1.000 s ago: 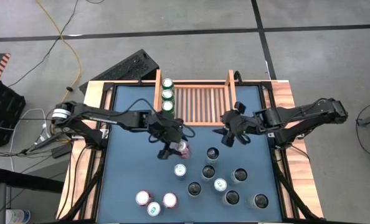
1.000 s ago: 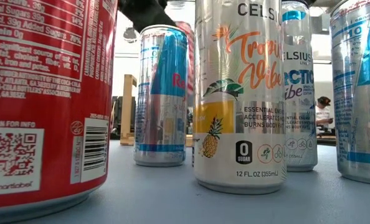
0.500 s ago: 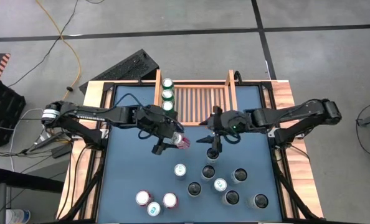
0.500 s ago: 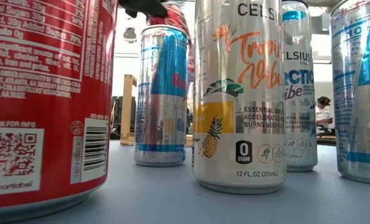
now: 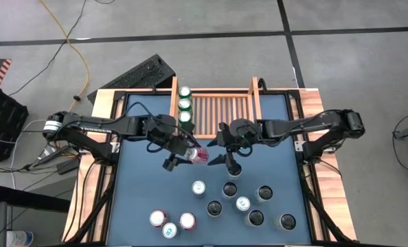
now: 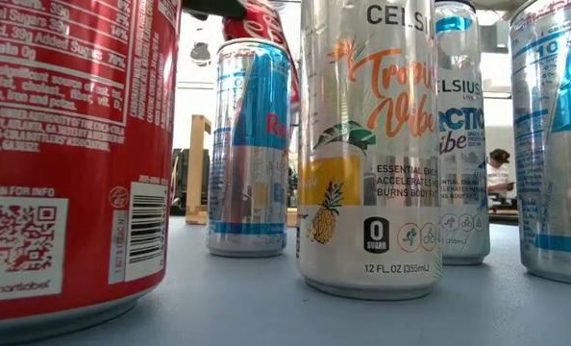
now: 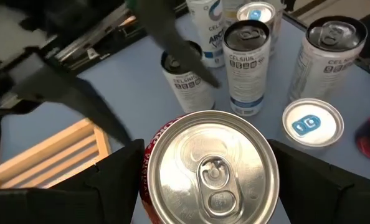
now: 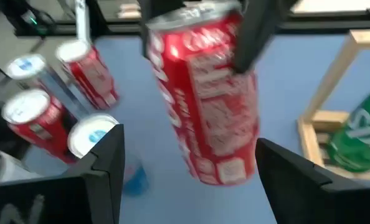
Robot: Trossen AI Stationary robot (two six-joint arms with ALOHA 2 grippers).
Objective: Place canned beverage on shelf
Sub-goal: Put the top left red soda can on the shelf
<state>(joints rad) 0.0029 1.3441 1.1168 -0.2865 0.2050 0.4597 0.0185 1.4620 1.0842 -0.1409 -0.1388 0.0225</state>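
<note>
A black slab (image 5: 141,74) lies on the floor beyond the table's far left corner. A yellow cable (image 5: 75,42) trails across the grey floor nearby.

We see a grey floor (image 5: 211,17) crossed by dark seams, with a yellow cable (image 5: 72,34) snaking over it. A black slab (image 5: 143,74) lies by the table's wooden border (image 5: 102,103). Beyond the table, a person (image 6: 499,171) sits in a bright room.
</note>
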